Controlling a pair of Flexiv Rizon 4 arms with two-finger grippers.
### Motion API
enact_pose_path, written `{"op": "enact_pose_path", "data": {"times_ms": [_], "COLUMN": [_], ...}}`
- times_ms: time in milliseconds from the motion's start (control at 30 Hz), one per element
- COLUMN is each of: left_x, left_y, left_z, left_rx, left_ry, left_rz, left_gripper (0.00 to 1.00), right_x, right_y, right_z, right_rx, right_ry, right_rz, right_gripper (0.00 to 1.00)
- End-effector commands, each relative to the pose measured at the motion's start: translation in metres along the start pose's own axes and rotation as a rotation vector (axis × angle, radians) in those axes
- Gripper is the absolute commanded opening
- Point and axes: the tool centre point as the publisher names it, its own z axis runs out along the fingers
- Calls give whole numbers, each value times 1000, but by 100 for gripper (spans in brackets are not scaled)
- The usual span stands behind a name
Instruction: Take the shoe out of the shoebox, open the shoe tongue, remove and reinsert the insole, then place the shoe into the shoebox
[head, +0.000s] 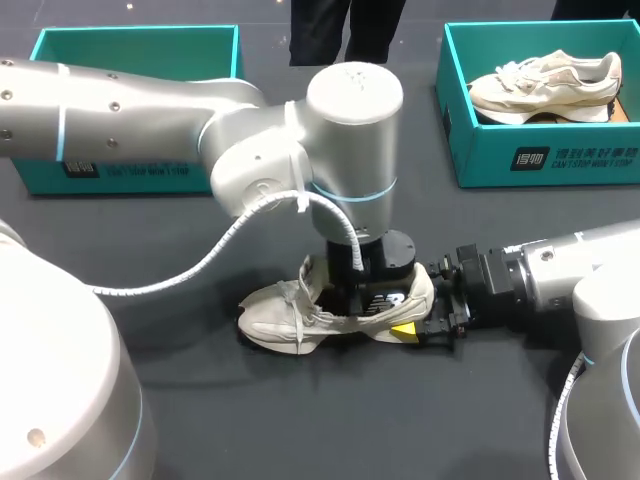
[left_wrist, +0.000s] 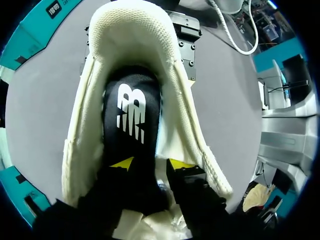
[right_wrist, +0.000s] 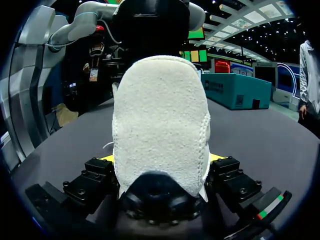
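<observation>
Sitting mid-table (head: 150, 230), shoe (head: 300, 315) on its sole; L arm (head: 350, 150) drops into it, R gripper (head: 418, 318) at heel (head: 420, 290). L wrist: L gripper (left_wrist: 152, 163) tips pinch black insole (left_wrist: 132, 112) inside shoe. R wrist: R gripper clamped on heel, both sides.

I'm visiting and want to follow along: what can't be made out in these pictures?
1. Left wrist view: the front end of the insole, beneath the left gripper.
2. Head view: the opening of the shoe, and the insole, under the left arm.
3. Right wrist view: the shoe beyond its heel, which fills the view and hides most of the tips of the right fingers.
4. Head view: part of the floor of the left box, behind the left arm.
</observation>
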Motion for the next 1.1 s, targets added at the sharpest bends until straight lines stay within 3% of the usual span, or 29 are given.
{"op": "enact_pose_path", "data": {"times_ms": [33, 533, 700, 867, 1100], "left_x": [6, -19, -28, -34, -37], "left_y": [-5, -11, -11, -9, -7], "left_z": [6, 13, 11, 8, 6], "left_rx": [-6, -32, -37, -31, -30], "left_ry": [-40, -201, -212, -196, -186], "left_rz": [-5, -67, -92, -105, -114], "left_gripper": [41, 33, 25, 1, 0], "right_x": [0, 0, 0, 0, 0], "right_y": [0, 0, 0, 0, 0], "right_z": [1, 1, 1, 1, 1], "right_rx": [5, 5, 5, 5, 5], "right_ry": [-1, -1, -1, -1, -1], "right_rz": [2, 2, 2, 2, 2], "right_gripper": [0, 0, 0, 0, 0]}}
